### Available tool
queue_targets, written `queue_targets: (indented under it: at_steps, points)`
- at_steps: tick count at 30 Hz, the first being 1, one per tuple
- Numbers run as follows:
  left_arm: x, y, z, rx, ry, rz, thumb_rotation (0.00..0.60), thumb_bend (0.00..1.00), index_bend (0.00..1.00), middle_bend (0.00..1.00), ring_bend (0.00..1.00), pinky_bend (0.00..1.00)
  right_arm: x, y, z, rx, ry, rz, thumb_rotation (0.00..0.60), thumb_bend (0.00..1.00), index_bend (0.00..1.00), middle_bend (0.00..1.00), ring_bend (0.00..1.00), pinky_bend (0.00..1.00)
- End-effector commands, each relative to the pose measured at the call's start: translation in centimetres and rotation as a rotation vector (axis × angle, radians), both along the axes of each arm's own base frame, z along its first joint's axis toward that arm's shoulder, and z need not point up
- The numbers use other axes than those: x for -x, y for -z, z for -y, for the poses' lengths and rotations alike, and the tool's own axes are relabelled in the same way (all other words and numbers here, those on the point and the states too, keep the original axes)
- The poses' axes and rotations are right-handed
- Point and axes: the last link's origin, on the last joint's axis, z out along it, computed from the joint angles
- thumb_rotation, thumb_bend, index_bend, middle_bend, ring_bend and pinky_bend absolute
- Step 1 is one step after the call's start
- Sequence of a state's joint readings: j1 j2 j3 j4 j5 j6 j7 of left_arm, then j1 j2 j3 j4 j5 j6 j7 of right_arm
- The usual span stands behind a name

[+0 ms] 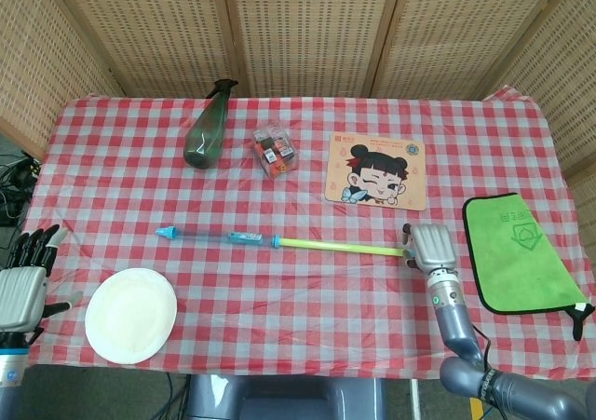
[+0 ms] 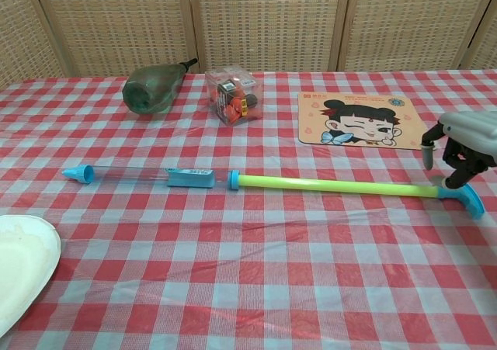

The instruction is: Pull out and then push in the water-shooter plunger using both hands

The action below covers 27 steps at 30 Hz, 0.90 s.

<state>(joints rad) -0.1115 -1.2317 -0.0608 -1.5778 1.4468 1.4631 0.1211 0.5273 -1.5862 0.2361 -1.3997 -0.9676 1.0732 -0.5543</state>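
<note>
Right hand (image 1: pixel 429 249) palm down, fingers (image 2: pixel 463 168) curled downward with nothing between them, forearm trailing back toward the robot, left hand (image 1: pixel 22 288) far off to its left, fingers apart, holding nothing

Bright, even light fills the room from overhead, and the checked tablecloth (image 1: pixel 307 290) shows no glare. Shadows are soft and short: a faint one lies under the green bottle (image 2: pixel 151 88), another beneath the right hand (image 2: pixel 464 150). Both views are sharp across the middle, with only slight softening toward the head view's lower corners. The wicker screens (image 1: pixel 307 29) read crisp.
</note>
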Motion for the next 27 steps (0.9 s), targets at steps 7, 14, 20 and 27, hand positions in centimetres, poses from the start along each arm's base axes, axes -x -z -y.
queue_targets:
  at_steps: [7, 14, 20, 27]
  points:
    - [0.1, 0.1, -0.1, 0.007, -0.003, 0.001, 0.6, 0.13, 0.0, 0.0, 0.0, 0.0, 0.8, 0.6, -0.2, -0.024, 0.035, -0.02, 0.6, 0.54, 0.51, 1.0, 1.0, 0.7]
    - [0.0, 0.1, -0.2, 0.009, -0.003, 0.001, 0.6, 0.13, 0.0, 0.0, 0.0, 0.0, 1.3, 0.8, -0.3, -0.032, 0.053, -0.019, 0.6, 0.53, 0.49, 1.0, 0.99, 0.7]
    - [0.1, 0.2, -0.2, 0.013, -0.005, -0.001, 0.6, 0.13, 0.0, 0.0, 0.0, 0.0, 1.7, 1.0, -0.2, -0.042, 0.064, -0.025, 0.6, 0.53, 0.47, 1.0, 0.99, 0.7]
    - [0.1, 0.2, -0.3, 0.013, -0.009, -0.002, 0.6, 0.13, 0.0, 0.0, 0.0, 0.0, 2.3, 1.4, -0.1, -0.06, 0.084, -0.035, 0.6, 0.53, 0.46, 1.0, 0.98, 0.7]
